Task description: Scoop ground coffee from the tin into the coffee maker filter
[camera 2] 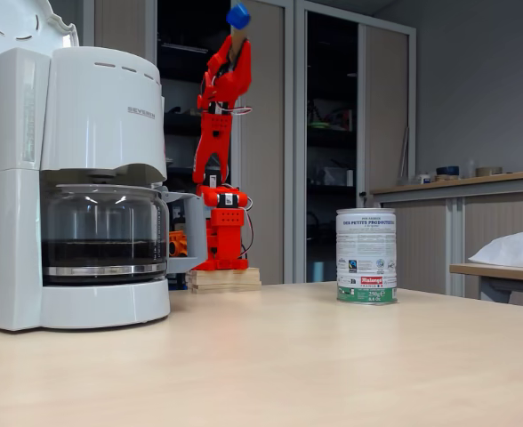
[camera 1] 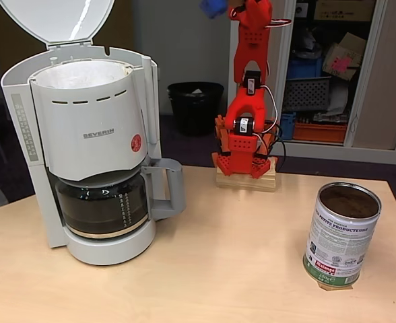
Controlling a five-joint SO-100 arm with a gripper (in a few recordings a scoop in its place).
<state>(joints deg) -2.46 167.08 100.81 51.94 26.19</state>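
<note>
Rising straight above its base, the arm (camera 2: pixel 219 133) carries a blue scoop (camera 2: pixel 237 15) at its top; the gripper (camera 2: pixel 233 40) seems pinched on it, though I cannot tell for sure. Well below, to the right in both fixed views, stands the upright tin (camera 1: pixel 341 235), open, with coffee (camera 1: pixel 349 201) inside. The filter (camera 1: pixel 83 74) sits left in the SEVERIN machine (camera 1: pixel 90 134). Tin label reads "DES PETITS PRODUCTEURS"

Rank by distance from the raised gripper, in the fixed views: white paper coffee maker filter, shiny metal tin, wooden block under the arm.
1. Coffee maker filter, left of the gripper, high up.
2. Tin, lower right, and wooden block, straight below: too close to call.
</note>
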